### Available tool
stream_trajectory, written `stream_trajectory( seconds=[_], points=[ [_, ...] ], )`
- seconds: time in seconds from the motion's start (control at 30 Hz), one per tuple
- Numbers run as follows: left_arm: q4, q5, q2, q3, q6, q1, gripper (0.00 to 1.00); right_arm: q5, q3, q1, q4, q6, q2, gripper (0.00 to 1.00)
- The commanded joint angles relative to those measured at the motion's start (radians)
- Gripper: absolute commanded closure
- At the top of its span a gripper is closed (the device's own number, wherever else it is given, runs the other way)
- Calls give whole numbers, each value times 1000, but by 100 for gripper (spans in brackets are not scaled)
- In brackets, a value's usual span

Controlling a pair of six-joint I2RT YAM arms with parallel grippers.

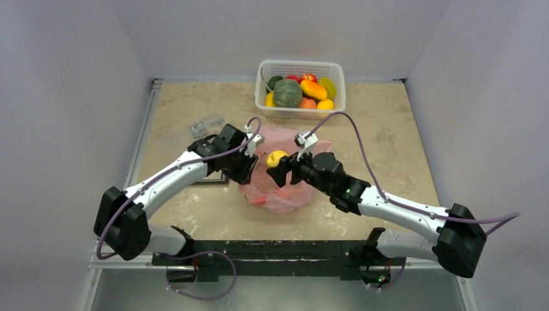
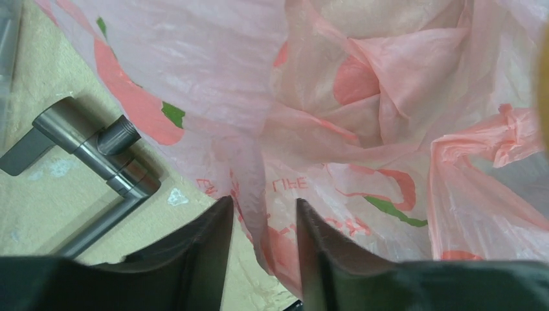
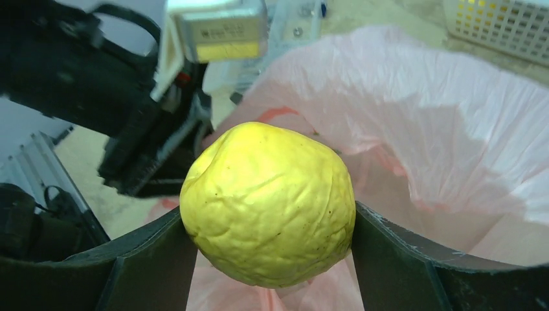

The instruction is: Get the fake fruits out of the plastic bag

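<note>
Pink plastic bag (image 1: 280, 193) sits mid-bench, between the two arms, mouth open upward, crumpled, with red and green print on the film. One yellow fruit (image 3: 268, 204), wrinkled skin, roundish, is held just above the bag mouth, not touching the film as far as the right wrist view shows. Right fingers (image 3: 403, 260) pinch it from both sides, one pad against each flank. In the top view the fruit shows as a yellow spot over the middle of the bag.

Left fingers (image 2: 202, 254) are on the bag's left side, about a third open and opening, with a fold of the pink film loose between them, so they don't pinch the bag wall. What else is inside the bag cannot be told: the left wrist view shows only folded film, and the top view only a reddish patch low on the near side, which may be print.

White perforated basket (image 1: 302, 65) stands at the far edge of the bench, well apart from the bag, and is full. In it:
- dull-green melon (image 1: 287, 93), middle
- orange fruit (image 1: 313, 89), just right of the melon
- yellow-green fruit (image 1: 329, 86), at the right wall
- yellow fruit pieces at the near right and near left corners
- peach-orange piece near the melon's near right side
- red apples (image 1: 308, 78), far side
- dark green avocado shape (image 1: 274, 81), far left

Clear packet (image 1: 206, 124) lies on the bench left of the bag, toward the far side. Grey metal fitting (image 2: 97, 150) lies on the bench just left of the bag, beside the left fingers.
</note>
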Motion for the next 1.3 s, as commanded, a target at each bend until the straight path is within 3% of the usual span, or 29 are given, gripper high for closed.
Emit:
stream_trajectory(
  seconds=[0.0, 0.2, 0.3, 0.5, 0.67, 0.93, 1.27],
  points=[
    [15, -24, -50, 28, -18, -3, 52, -11, 88, 1, -41, -2, -44, 100],
    [56, -59, -178, -12, -19, 7, 19, 3, 183, -4, -74, -7, -54, 100],
    [97, -82, -269, -46, -24, 16, 11, -8, 239, -20, -97, -12, -54, 100],
    [158, -204, -434, -101, -19, 18, 11, 17, 361, -104, -118, -15, -16, 100],
    [162, -294, -509, -121, -17, 19, 13, 90, 487, -212, -139, -12, 117, 100],
    [162, -302, -545, -129, -12, 18, 14, 163, 749, -391, -122, -31, 476, 100],
    [156, -278, -526, -126, -8, 19, 14, 155, 1275, -520, -283, -2, 962, 95]
  ],
)
